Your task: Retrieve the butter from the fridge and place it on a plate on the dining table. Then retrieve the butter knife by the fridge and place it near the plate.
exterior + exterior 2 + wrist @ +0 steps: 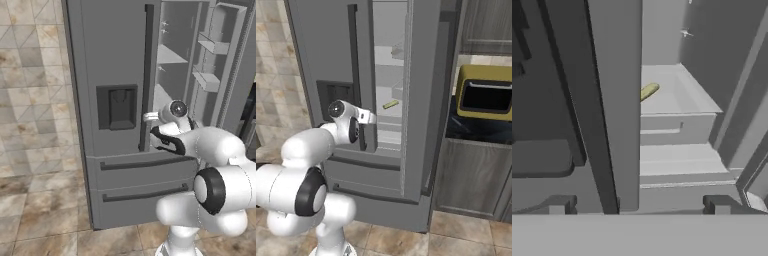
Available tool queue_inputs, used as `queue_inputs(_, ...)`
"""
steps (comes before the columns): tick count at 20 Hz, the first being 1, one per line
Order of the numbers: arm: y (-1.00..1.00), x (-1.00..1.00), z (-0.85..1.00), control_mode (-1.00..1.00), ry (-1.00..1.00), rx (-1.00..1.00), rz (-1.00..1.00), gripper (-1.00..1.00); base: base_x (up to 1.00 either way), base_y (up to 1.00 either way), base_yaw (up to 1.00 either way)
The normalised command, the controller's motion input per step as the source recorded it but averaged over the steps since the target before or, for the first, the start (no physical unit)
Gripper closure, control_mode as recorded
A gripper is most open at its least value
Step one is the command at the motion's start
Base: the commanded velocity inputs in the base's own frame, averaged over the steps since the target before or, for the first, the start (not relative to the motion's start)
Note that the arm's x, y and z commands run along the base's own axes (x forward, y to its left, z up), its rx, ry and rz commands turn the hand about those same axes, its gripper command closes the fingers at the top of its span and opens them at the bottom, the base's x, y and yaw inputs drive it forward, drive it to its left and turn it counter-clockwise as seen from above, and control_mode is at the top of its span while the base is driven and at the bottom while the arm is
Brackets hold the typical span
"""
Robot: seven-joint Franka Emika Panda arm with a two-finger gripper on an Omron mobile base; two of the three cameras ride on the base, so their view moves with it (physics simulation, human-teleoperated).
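Room: tiled kitchen floor, with the fridge (130,115) standing tall and grey right in front of the base.
Fridge doors: the right door (423,100) is swung out, so the interior shelves are exposed; the left door (112,75), with its dark dispenser panel (116,107), is shut.
Butter: there it is, the butter (390,104), a small pale yellow stick lying on a middle shelf (677,95) inside the fridge, partly hidden behind the shut door's edge in the hand view.
Pincer: the pincer (639,204) has its dark tips spread wide apart with nothing between them, hovering just outside the opening, level with the lower shelves.
Why it sits so: wide jaws suit a reach-in for the stick, I'd say; the hand is aimed into the gap beside the shut door.
Neighbour: a yellow oven (486,92) sits on the dark desk to the right.
Step in hand: approach to the butter, grasp not yet made.
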Motion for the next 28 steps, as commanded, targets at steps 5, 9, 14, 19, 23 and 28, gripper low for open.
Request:
queue_inputs(5,0.68,0.59,0.45,-1.00,-0.03,0.12,0.04,-1.00,0.00,0.00,0.00)
queue_inputs(9,0.28,0.70,0.00,-1.00,0.00,0.00,-0.14,-1.00,0.00,0.00,0.00)
queue_inputs(14,0.00,0.27,-0.06,-1.00,0.00,0.00,-0.18,-1.00,0.00,0.00,0.00)
queue_inputs(19,0.07,0.12,-0.23,-1.00,-0.03,0.01,-0.02,-1.00,0.00,0.00,0.00)
queue_inputs(23,0.01,0.52,-0.03,-1.00,-0.03,0.02,0.00,-1.00,0.00,0.00,0.00)
queue_inputs(28,0.00,0.64,-0.10,-1.00,-0.04,0.04,0.00,-1.00,0.00,0.00,0.00)
